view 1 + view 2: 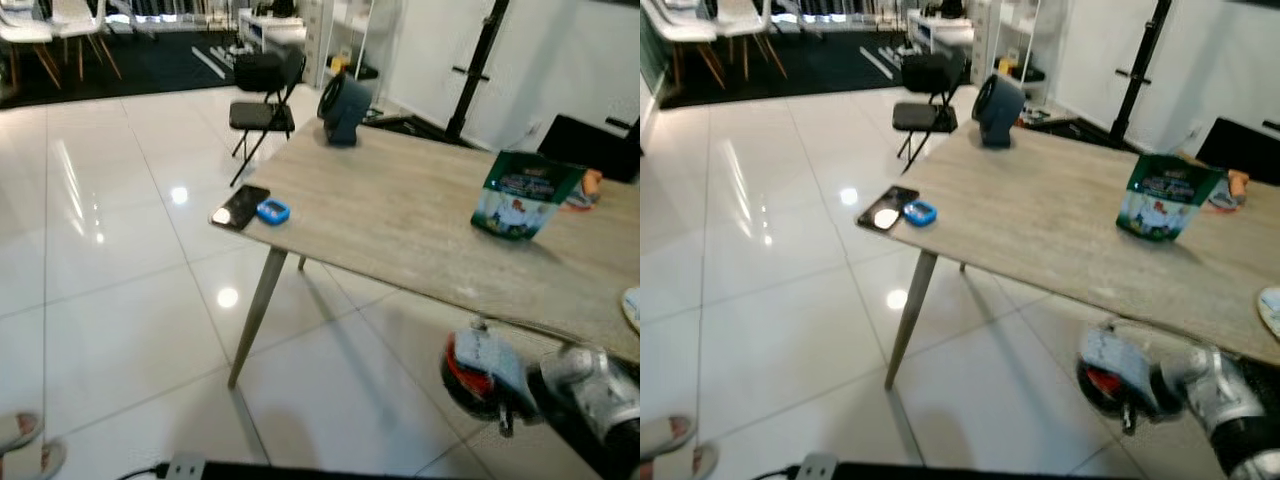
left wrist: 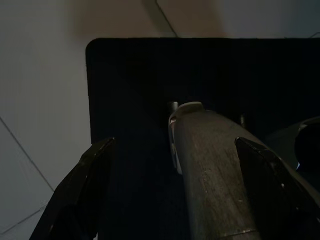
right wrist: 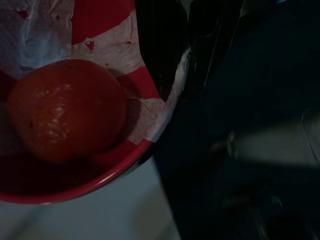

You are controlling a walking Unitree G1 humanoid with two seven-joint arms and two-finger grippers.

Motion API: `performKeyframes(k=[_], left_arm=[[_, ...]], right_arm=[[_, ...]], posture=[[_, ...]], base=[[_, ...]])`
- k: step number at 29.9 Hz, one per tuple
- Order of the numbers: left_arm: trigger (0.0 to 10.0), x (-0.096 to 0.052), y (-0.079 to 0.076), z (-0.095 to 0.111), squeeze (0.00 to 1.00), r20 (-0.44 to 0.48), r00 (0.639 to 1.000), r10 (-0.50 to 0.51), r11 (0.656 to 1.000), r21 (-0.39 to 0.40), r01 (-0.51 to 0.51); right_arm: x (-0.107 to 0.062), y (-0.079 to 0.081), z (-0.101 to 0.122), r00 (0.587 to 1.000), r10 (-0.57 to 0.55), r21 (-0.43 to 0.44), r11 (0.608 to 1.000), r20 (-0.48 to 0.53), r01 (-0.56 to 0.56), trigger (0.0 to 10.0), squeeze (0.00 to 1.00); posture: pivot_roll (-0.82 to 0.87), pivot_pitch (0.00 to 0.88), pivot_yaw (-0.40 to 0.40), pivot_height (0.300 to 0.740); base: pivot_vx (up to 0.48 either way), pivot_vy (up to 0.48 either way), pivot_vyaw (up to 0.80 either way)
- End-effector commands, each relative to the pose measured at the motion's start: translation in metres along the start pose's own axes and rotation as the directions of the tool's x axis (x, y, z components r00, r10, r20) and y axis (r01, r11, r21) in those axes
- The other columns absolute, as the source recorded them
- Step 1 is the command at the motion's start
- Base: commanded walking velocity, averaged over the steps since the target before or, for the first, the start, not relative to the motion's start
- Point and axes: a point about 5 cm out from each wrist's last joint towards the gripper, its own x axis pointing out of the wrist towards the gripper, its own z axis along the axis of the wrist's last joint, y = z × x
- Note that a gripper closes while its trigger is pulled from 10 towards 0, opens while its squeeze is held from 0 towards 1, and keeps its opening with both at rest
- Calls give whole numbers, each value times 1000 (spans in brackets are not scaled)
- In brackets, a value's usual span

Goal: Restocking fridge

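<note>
my right hand (image 1: 1130, 400) carried a red bowl (image 3: 75, 165) low beside the desk (image 1: 400, 220), fingers closed on its plastic-wrapped rim, an orange fruit (image 3: 65, 110) resting inside. i judged the bowl light and rigid but its film slippery, best gripped at the rim. round, without long axis, its mouth faced my wrist camera; my left hand (image 2: 175, 200) hung open, empty.

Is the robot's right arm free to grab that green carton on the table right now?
Probably not. The right gripper hangs low below the table edge, apparently already carrying a red bowl with a tomato; the green carton stands farther back on the tabletop.
</note>
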Motion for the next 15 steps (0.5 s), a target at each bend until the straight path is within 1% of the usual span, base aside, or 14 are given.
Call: performKeyframes(k=[1,2,3,4,5,6,7,8,9,11,12,13,14,15], left_arm=[[10000,-2,-13,-22,0,-95,994,-45,999,0,45],[10000,-2,-13,-22,0,-95,994,-45,999,1,45],[10000,-2,-13,-22,0,-95,994,-45,999,1,45],[10000,-2,-13,-23,0,-97,994,-41,999,4,42],[10000,-2,-12,-23,0,-96,995,-38,999,3,38],[10000,-2,-12,-23,0,-95,995,-36,999,1,36],[10000,-2,-12,-22,0,-93,995,-33,999,0,33],[10000,-2,-12,-22,0,-93,995,-33,999,0,33],[10000,-2,-12,-21,0,-87,996,-26,1000,-2,26],[10000,-2,-10,-21,0,-81,997,-15,1000,-5,15],[10000,-2,-10,-20,0,-79,997,-9,1000,-7,9],[10000,-2,-8,-20,0,-78,997,0,1000,-6,0],[10000,-2,-7,-20,0,-78,997,5,1000,-6,-6],[10000,-3,-5,-21,0,-78,997,14,1000,-7,-15]], right_arm=[[3,1,-12,999,-39,37,999,-24,40,10000,0],[6,3,-17,998,-47,57,997,-39,49,10000,0],[6,3,-17,998,-47,57,997,-39,49,10000,0],[12,5,-26,994,-86,92,991,-67,92,10000,0],[21,10,-37,988,-126,153,978,-93,139,10000,0],[26,15,-43,982,-149,192,967,-112,169,10000,0],[33,20,-52,972,-188,240,946,-140,218,10000,0],[33,20,-52,972,-188,240,946,-140,218,10000,0],[43,31,-65,953,-244,349,890,-177,293,10000,0],[50,42,-76,937,-279,432,833,-212,346,10000,0],[52,46,-80,930,-288,458,812,-226,363,10000,0],[55,54,-87,923,-290,483,789,-253,380,10000,0],[58,60,-92,918,-290,498,773,-272,392,10000,0],[62,70,-97,917,-279,523,756,-285,393,10000,0]], posture=[[-28,40,-101,740],[-28,40,-101,740],[-28,40,-101,740],[-25,37,-105,740],[-25,37,-105,740],[-25,37,-105,740],[-21,36,-109,740],[-21,36,-109,740],[-23,33,-110,740],[-23,31,-110,740],[-23,31,-110,740],[-23,31,-110,740],[-23,31,-110,740],[-22,31,-106,740]], base=[[0,0,0],[0,0,0],[0,0,0],[0,0,0],[0,0,0],[0,0,0],[0,0,0],[0,0,0],[0,0,0],[0,0,0],[0,0,0],[0,0,0],[0,0,0],[0,0,0]])
